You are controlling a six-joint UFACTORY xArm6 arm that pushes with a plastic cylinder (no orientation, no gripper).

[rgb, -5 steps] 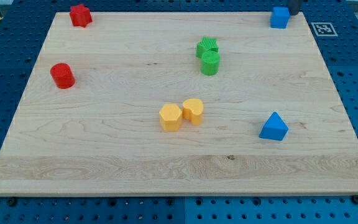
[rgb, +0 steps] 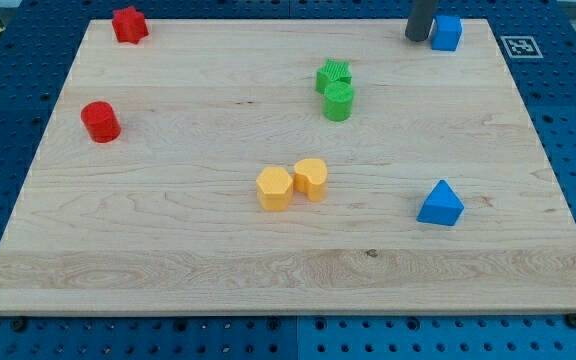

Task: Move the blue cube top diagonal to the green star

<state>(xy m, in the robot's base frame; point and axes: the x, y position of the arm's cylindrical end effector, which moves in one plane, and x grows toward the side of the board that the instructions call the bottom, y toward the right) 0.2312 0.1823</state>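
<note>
The blue cube (rgb: 448, 32) sits at the board's top right corner. My tip (rgb: 417, 39) stands just to the cube's left, close to it or touching. The green star (rgb: 333, 75) lies left of and below the cube, near the upper middle of the board, with a green cylinder (rgb: 339, 101) touching its lower side.
A red star (rgb: 128, 24) is at the top left and a red cylinder (rgb: 100, 121) below it. A yellow hexagon (rgb: 274, 188) and a yellow heart (rgb: 311, 178) sit mid-board. A blue triangle (rgb: 440, 204) lies at the lower right. A marker tag (rgb: 520, 46) lies off the board's top right.
My tip has moved from the cube's upper right, at the view's top edge, to the cube's left side. The blue cube has hardly moved.
</note>
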